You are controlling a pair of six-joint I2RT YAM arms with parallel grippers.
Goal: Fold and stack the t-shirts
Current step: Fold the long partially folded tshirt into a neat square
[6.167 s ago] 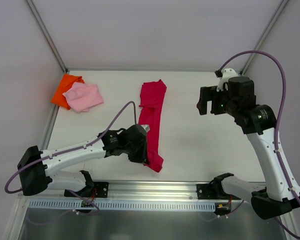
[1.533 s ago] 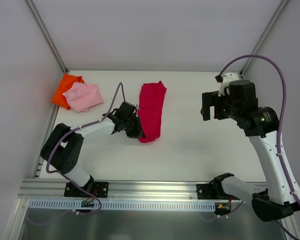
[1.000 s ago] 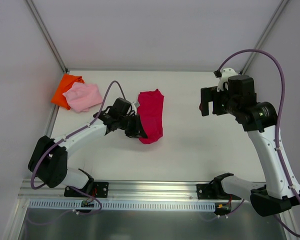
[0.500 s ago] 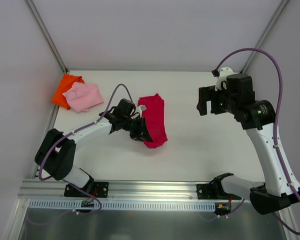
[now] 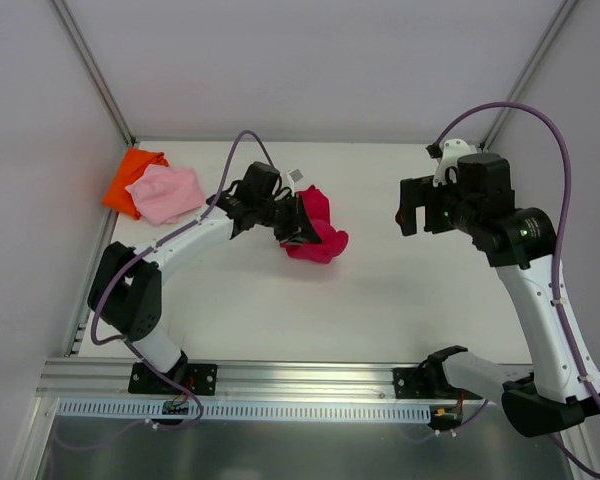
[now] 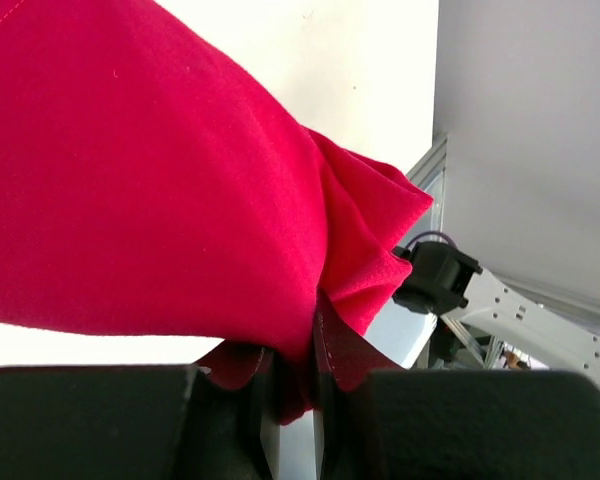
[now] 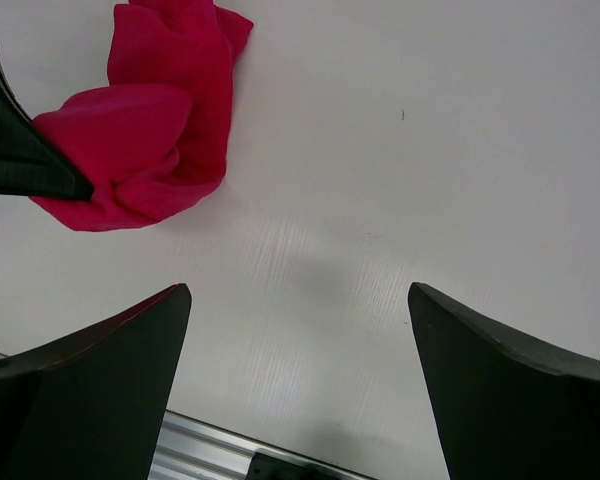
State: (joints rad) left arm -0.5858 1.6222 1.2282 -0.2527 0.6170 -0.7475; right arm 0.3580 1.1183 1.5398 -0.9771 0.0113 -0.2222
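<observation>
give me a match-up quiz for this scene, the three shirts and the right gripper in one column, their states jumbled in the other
1. crimson cloth t-shirt
2. light pink cloth t-shirt
3. bright orange cloth t-shirt
4. right gripper

A. open, holding nothing
B. partly covered by another shirt
C. bunched up, pinched in the left gripper
D. lying on top of another shirt

Pairs: 1-C, 2-D, 3-B, 4-A
</observation>
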